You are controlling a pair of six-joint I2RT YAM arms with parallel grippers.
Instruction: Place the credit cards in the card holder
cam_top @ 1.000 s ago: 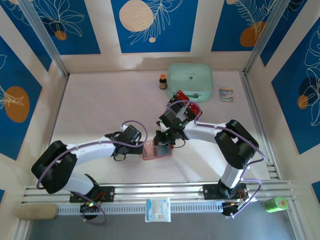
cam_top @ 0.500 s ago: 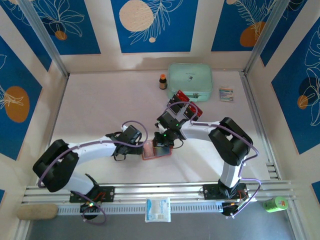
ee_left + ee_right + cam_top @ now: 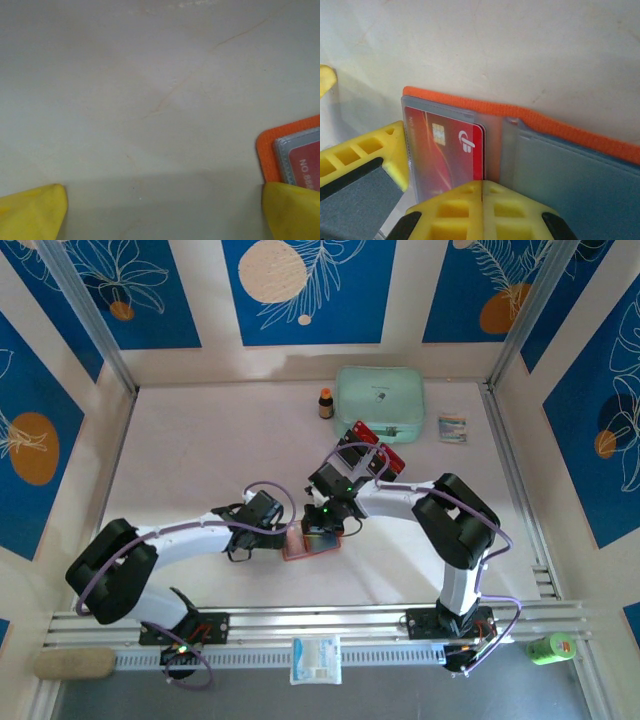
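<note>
The card holder [image 3: 311, 545] lies open on the table, orange outside with a pale grey-blue inside [image 3: 570, 170]. A red credit card [image 3: 447, 150] sits in its clear left pocket. My right gripper [image 3: 482, 186] is shut, its tips pressed together over the card's lower edge most likely with the holder's thin clear sleeve between them; from above the right gripper [image 3: 324, 524] hangs over the holder. My left gripper [image 3: 162, 210] stands open at the holder's left edge [image 3: 287, 142], one fingertip [image 3: 292, 210] against its corner. More red and black credit cards [image 3: 376, 449] lie in a clear tray behind.
A mint-green zip pouch [image 3: 380, 403] and a small brown bottle [image 3: 326, 403] stand at the back. A small packet [image 3: 452, 428] lies to the pouch's right. The left half of the table [image 3: 190, 450] is bare.
My right gripper has shifted slightly left and nearer over the holder, still shut. The holder has slid a little to the left. The left gripper stays open in place.
</note>
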